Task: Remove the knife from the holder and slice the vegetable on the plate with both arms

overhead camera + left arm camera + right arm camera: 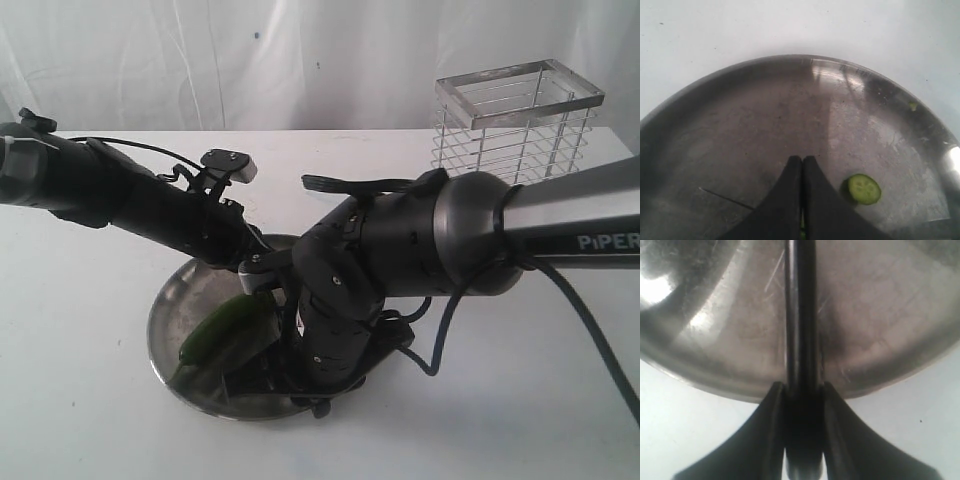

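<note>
The knife (801, 340) sits pinched by its handle between the right gripper's (802, 390) fingers, blade reaching over the plate (715, 340). It looks light and stiff, best held at the handle. The vegetable (225, 330) lies on the plate, likely firm but slick. A cut slice (864, 188) rests beside the left gripper (802, 165), whose fingers are pressed together, apparently on the vegetable.

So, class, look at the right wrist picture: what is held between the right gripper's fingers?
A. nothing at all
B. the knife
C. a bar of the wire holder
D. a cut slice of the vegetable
B: the right gripper has its fingers closed on the knife, a dark straight shaft running out over the plate.
</note>
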Available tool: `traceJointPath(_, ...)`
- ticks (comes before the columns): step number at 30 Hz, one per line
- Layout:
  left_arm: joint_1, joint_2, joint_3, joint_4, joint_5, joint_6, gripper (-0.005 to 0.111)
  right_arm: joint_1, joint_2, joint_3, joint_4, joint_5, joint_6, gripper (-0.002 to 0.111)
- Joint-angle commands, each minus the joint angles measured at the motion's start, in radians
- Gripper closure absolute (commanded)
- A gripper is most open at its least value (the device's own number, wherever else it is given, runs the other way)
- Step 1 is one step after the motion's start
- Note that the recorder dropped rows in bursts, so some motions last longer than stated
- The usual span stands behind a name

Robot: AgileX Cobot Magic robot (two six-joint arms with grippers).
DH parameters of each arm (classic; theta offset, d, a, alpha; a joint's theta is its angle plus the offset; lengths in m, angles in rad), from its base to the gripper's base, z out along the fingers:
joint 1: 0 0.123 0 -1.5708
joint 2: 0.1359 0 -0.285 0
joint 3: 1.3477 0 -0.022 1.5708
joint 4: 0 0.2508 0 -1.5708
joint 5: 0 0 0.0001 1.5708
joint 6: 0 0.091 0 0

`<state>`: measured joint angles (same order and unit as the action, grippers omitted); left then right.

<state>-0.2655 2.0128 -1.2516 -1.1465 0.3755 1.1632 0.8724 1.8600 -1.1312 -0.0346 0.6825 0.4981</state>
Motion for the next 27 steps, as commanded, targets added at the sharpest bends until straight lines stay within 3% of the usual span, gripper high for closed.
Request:
traceJointPath(1, 0.004, 0.011, 0.017, 0.041, -0.016, -0.004, 0.107, 0.004, -0.002, 0.004, -0.009, 0.006, 0.003, 0.108)
traceJointPath(17, 0.004, 0.092, 0.054, 0.072, -0.096, -0.004, 0.107, 0.004, -0.002, 0.004, -0.009, 0.020, 0.003, 0.108)
traceJointPath(27, 0.013, -0.019, -0.016, 0.071, 0.016, -0.046, 0.107, 0.004, -0.002, 0.004, -0.006, 0.052, -0.005, 0.108)
